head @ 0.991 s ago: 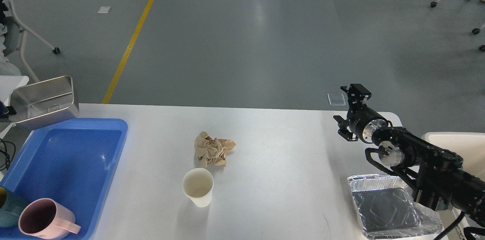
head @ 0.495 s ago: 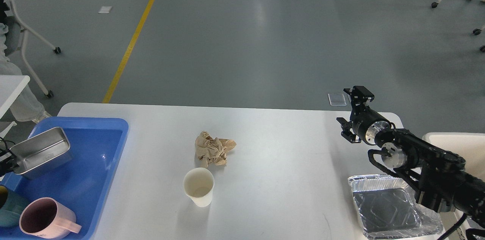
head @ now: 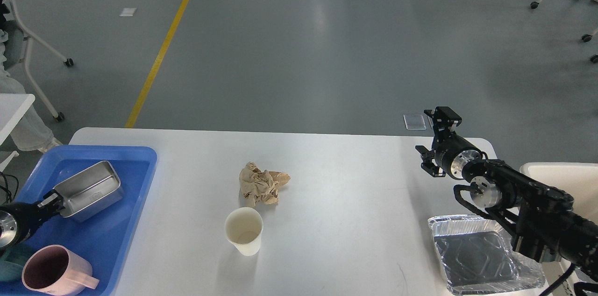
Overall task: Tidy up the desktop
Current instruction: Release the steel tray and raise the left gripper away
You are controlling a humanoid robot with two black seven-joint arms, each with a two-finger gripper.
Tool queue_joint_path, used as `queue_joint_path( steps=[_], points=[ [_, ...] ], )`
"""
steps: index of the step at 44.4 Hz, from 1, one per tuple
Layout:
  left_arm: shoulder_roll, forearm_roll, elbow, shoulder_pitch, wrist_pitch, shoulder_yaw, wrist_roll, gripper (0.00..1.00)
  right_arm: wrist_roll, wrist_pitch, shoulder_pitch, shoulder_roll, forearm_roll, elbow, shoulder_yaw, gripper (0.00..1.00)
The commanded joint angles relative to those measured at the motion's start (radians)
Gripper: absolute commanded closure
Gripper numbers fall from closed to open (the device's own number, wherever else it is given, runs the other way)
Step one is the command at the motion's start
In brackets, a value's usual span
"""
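The white desktop (head: 355,184) holds a crumpled brown paper (head: 261,185), an upright empty paper cup (head: 244,230), a blue tray (head: 142,152) at the left and a foil tray (head: 472,255) at the right front. My left gripper (head: 52,201) is low over the blue tray and shut on the rim of a steel box (head: 91,189), which sits tilted in the tray. My right gripper (head: 433,136) is open and empty, above the desktop's far right corner.
A pink mug (head: 55,276) and a teal cup (head: 8,270) stand in the blue tray's near end. A small white table corner (head: 11,109) and chair legs are at the left. Another white surface (head: 560,177) lies at the right.
My left arm has brought the steel box down from above the tray's far left corner into the blue tray. The right arm has hardly moved.
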Motion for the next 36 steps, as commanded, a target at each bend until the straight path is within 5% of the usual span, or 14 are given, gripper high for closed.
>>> queue_joint_path(
  steps=[1, 18, 26, 36],
  points=[
    [-0.006, -0.003, 0.0, -0.001, 0.0, -0.001, 0.0, 0.83, 0.0, 0.0, 0.0, 0.0, 0.001, 0.001, 0.001, 0.0],
    [-0.021, -0.028, -0.011, -0.021, 0.0, -0.051, -0.008, 0.41, -0.001, 0.0, 0.005, 0.0, 0.0, 0.004, 0.001, 0.0],
    [-0.024, -0.146, -0.023, -0.024, -0.006, -0.286, -0.035, 0.18, -0.001, 0.0, 0.011, 0.001, 0.001, 0.007, 0.001, 0.0],
    [-0.067, -0.158, -0.117, -0.118, -0.006, -0.487, -0.02, 0.1, -0.001, -0.002, 0.018, 0.0, 0.001, 0.009, 0.004, 0.0]
  ],
)
